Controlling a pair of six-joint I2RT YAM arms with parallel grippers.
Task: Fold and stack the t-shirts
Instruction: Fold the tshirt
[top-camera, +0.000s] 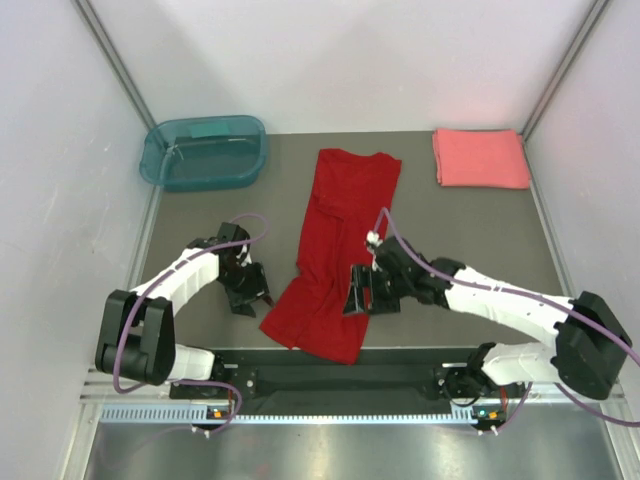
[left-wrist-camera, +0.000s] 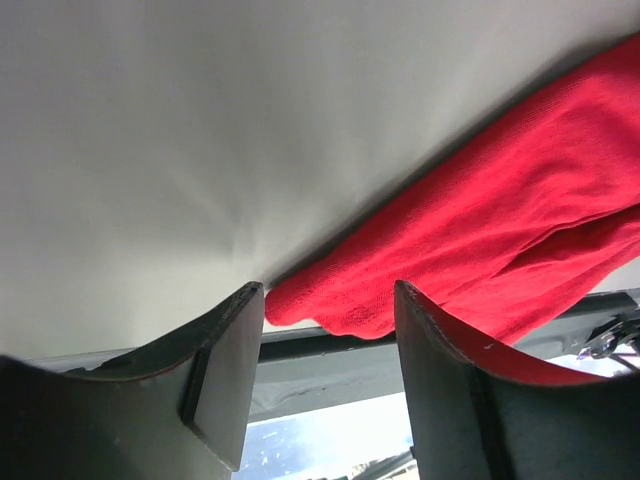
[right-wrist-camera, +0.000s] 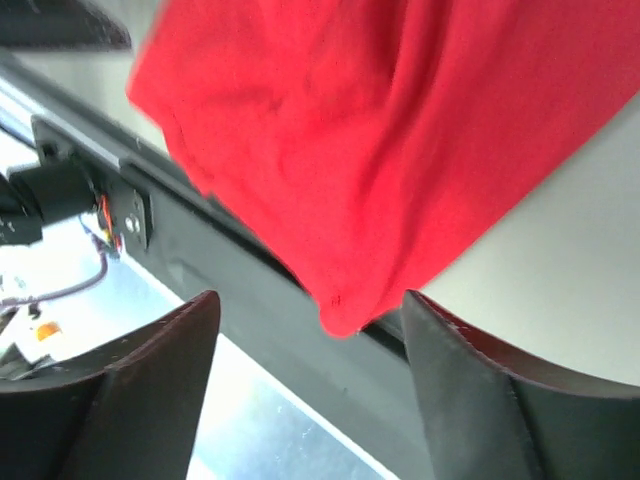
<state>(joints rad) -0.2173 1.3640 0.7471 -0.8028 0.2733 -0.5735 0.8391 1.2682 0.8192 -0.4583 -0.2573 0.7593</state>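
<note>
The deep red t-shirt (top-camera: 335, 240) lies in a long narrow strip down the middle of the table, its hem at the near edge. The coral-pink t-shirt (top-camera: 480, 157) is a neat folded rectangle at the back right. My left gripper (top-camera: 248, 292) is open and empty, just left of the red shirt's near left corner (left-wrist-camera: 340, 305). My right gripper (top-camera: 362, 298) is open and empty, at the shirt's near right corner (right-wrist-camera: 345, 318), which lies below its fingers.
A teal translucent tub (top-camera: 204, 151) stands at the back left. White walls close in the table on three sides. A black rail (top-camera: 340, 375) runs along the near edge, just past the shirt's hem.
</note>
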